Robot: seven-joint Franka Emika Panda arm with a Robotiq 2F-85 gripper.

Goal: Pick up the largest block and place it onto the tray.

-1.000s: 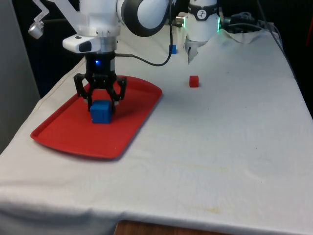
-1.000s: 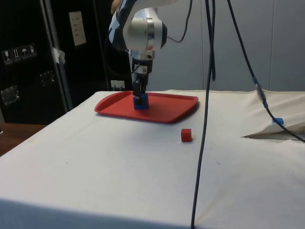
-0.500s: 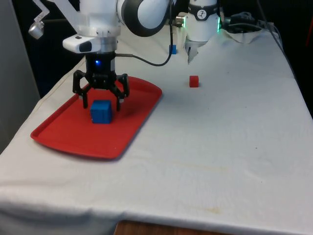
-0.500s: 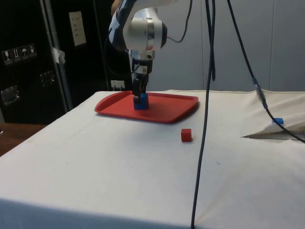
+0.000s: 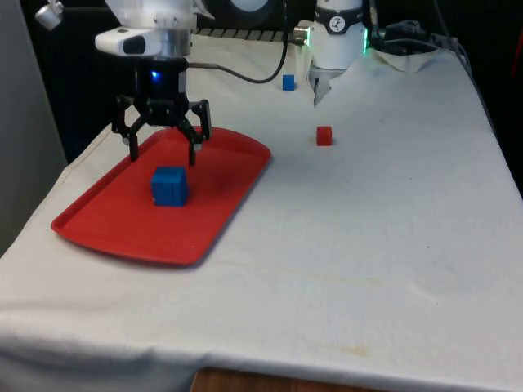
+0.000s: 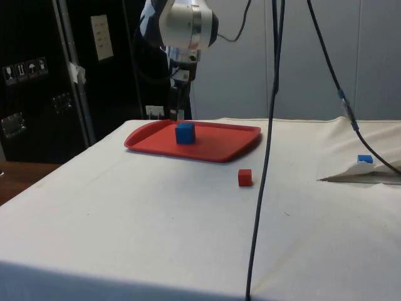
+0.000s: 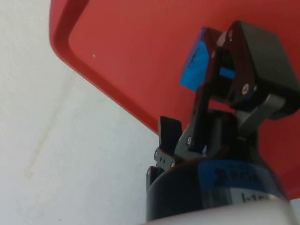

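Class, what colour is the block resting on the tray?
Blue: the block on the red tray, clearest in the front view.

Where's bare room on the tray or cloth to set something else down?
On the red tray, the end past the large blue block is bare, and so is the cloth below the small red block. The open gripper crowds the tray's far end.

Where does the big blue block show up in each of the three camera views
Front view: the big blue block sits on the red tray, toward the front view's left, below the open gripper.
Side view: the block stands on the tray, with the gripper raised just behind it.
Wrist view: the block lies on the tray, partly behind a finger.
Shared landmark: the red tray.
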